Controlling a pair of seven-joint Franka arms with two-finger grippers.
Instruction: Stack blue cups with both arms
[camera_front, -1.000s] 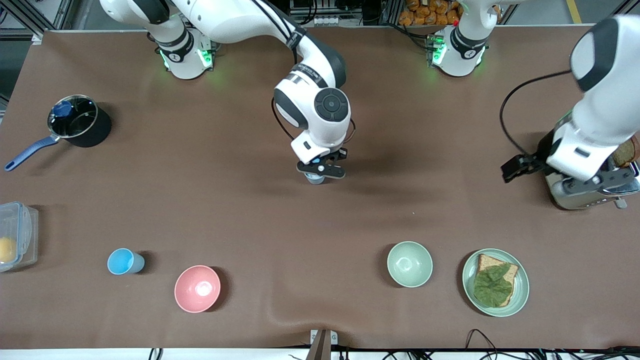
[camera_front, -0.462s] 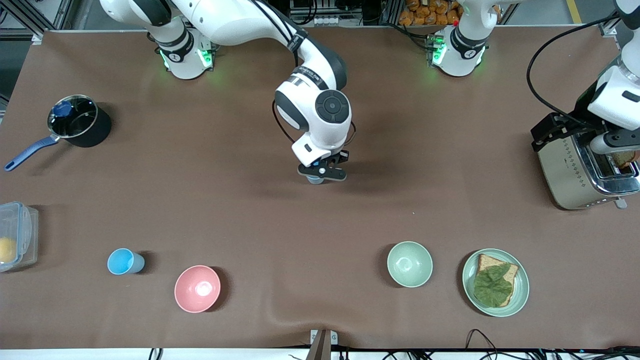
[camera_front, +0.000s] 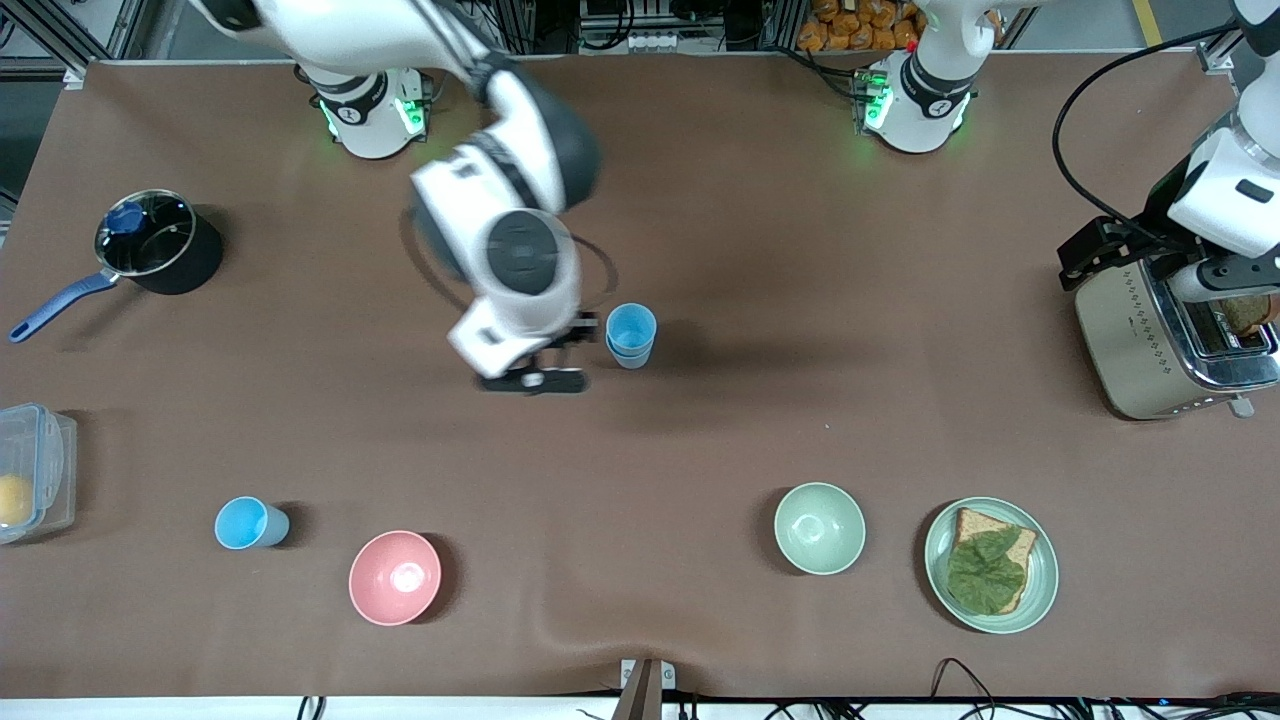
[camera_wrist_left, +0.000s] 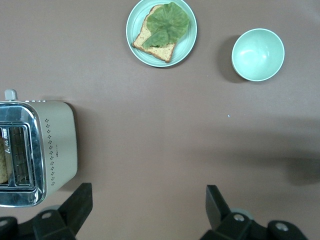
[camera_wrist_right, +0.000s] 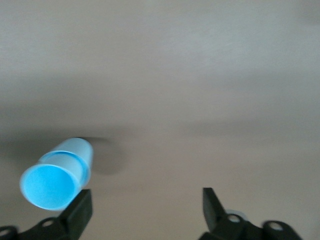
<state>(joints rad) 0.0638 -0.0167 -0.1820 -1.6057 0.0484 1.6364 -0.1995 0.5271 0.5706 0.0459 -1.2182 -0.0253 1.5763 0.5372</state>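
Two blue cups stand nested as one stack (camera_front: 631, 335) at the middle of the table; the stack also shows in the right wrist view (camera_wrist_right: 55, 177). A third blue cup (camera_front: 250, 523) stands alone near the front edge, toward the right arm's end. My right gripper (camera_front: 533, 379) is open and empty over bare table just beside the stack; its spread fingers show in the right wrist view (camera_wrist_right: 147, 210). My left gripper (camera_front: 1215, 285) is open and empty over the toaster (camera_front: 1150, 340); its fingers show in the left wrist view (camera_wrist_left: 148, 210).
A pink bowl (camera_front: 394, 577) sits beside the lone cup. A pale green bowl (camera_front: 819, 527) and a plate with bread and lettuce (camera_front: 1040, 590) sit toward the left arm's end. A black pot (camera_front: 195, 265) and a plastic container (camera_front: 35, 470) sit at the right arm's end.
My right gripper has let go of the cup stack, risen and moved toward the right arm's end. The stack now stands uncovered. My left arm drew back toward the toaster.
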